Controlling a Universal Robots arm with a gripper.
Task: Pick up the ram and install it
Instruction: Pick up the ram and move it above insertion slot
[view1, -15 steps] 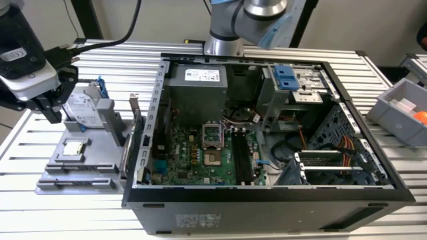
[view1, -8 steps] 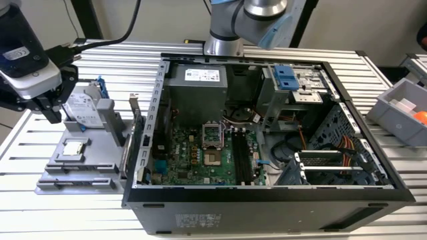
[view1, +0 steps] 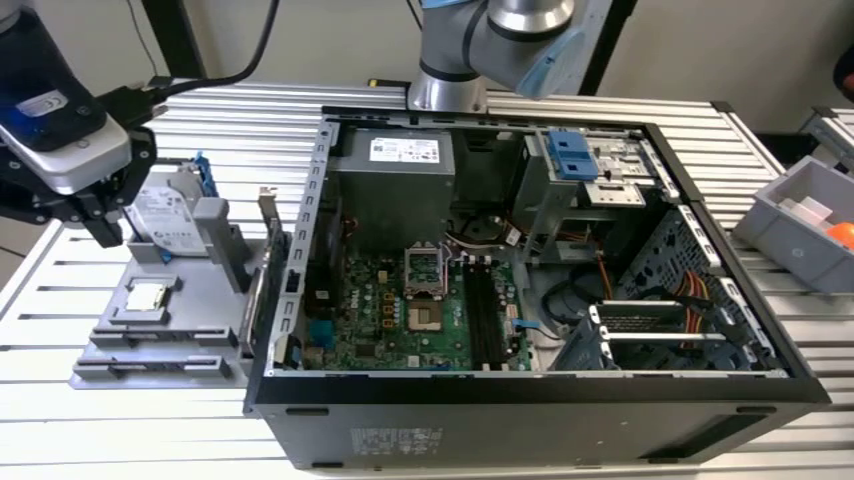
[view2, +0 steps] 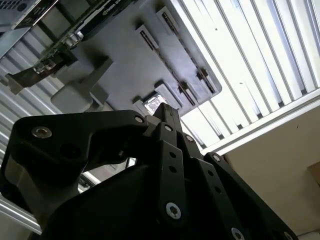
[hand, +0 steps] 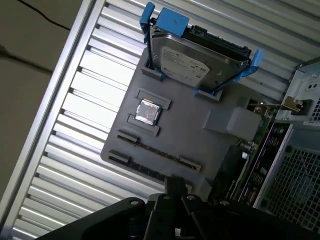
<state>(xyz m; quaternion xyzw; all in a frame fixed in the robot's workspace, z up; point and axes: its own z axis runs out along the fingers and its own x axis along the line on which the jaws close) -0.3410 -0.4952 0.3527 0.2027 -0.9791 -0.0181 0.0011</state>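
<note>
One long, thin, dark ram stick seems to stand edge-up in a slot of the grey plastic holder, near a small square silver chip. My black pincer looks pressed together, empty; descending so, I judge, would jab the stick's edge. In the exterior view the slot lies at five o'clock from it, apart.

Open black computer case on slatted aluminium table, green motherboard exposed — at the exterior view's left, grey moulded tray with silver blue-bracketed hard drive, small square silver chip; black robot gripper beside the drive.
</note>
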